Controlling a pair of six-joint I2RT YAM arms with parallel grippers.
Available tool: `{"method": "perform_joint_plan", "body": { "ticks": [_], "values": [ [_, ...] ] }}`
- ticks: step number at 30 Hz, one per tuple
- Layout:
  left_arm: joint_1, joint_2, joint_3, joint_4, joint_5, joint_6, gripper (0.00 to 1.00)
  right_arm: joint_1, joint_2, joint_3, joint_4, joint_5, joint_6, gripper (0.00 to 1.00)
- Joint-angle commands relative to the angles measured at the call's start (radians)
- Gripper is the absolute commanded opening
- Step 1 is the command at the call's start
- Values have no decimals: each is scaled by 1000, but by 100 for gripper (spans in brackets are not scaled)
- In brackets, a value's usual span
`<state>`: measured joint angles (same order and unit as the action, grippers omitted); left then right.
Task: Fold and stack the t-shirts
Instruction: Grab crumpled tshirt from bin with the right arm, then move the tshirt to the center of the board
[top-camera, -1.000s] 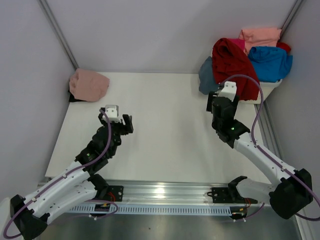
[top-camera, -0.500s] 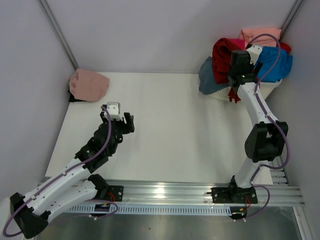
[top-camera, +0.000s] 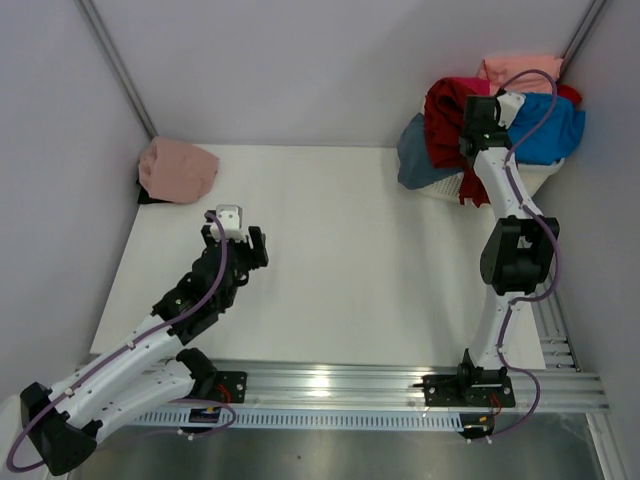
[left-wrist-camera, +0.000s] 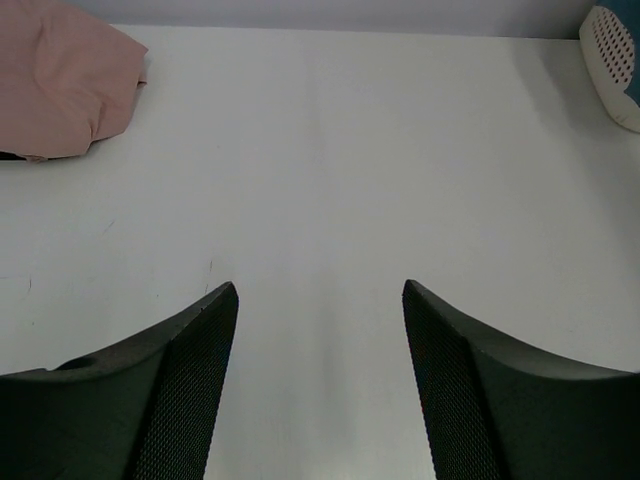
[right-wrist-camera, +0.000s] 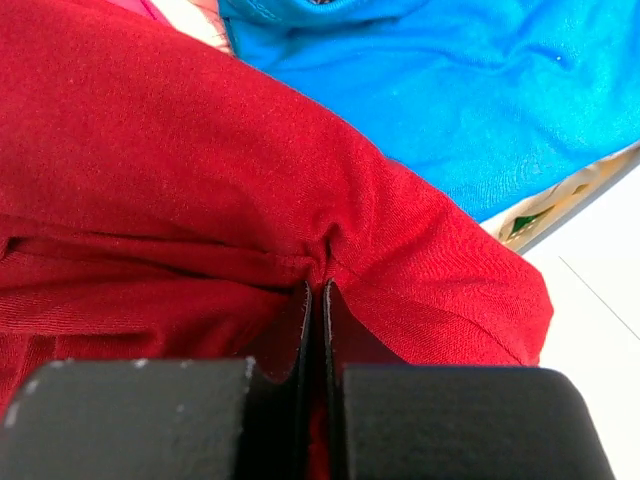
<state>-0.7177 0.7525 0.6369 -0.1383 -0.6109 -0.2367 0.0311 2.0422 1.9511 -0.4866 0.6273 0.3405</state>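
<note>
A heap of t-shirts fills the white basket (top-camera: 537, 180) at the back right. The dark red t-shirt (top-camera: 444, 118) hangs over its front, with a bright blue one (top-camera: 546, 124), a salmon one (top-camera: 520, 70) and a slate grey-blue one (top-camera: 411, 152) around it. My right gripper (top-camera: 473, 108) is on top of the heap. In the right wrist view this gripper (right-wrist-camera: 317, 286) is shut on a pinched fold of the dark red t-shirt (right-wrist-camera: 150, 150), beside the blue cloth (right-wrist-camera: 450, 90). My left gripper (top-camera: 236, 244) hovers open over the bare table (left-wrist-camera: 320, 150), with nothing in it (left-wrist-camera: 320, 288).
A folded dusty pink t-shirt (top-camera: 178, 168) lies at the table's back left corner, seen also in the left wrist view (left-wrist-camera: 60, 85). The basket's lattice rim (left-wrist-camera: 612, 55) shows at the far right there. Grey walls close in the back and sides.
My right arm has swung from over the table up to the basket heap, and its jaws have closed on the dark red t-shirt. The left arm has barely shifted.
</note>
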Motion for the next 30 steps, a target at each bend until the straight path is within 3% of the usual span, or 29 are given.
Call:
{"method": "perform_joint_plan", "body": {
  "ticks": [1,8,12,16,24,30],
  "values": [
    [-5,4,37,6,-33,-12,71,4,-17,28,-47,-20,25,0],
    [-5,15,41,5,-38,-12,71,119,-261,-46,156,-28,-215,0],
    [-5,1,32,22,-6,8,75,306,-465,-153,279,-50,-421,0],
    [-3,-4,30,25,-13,11,76,628,-634,-337,347,-175,-555,0],
    [-3,-16,29,22,-39,-1,99,888,-656,-635,289,-201,-370,0],
    [-3,-22,30,12,-64,0,99,895,-656,-788,321,-131,-287,0]
  ]
}}
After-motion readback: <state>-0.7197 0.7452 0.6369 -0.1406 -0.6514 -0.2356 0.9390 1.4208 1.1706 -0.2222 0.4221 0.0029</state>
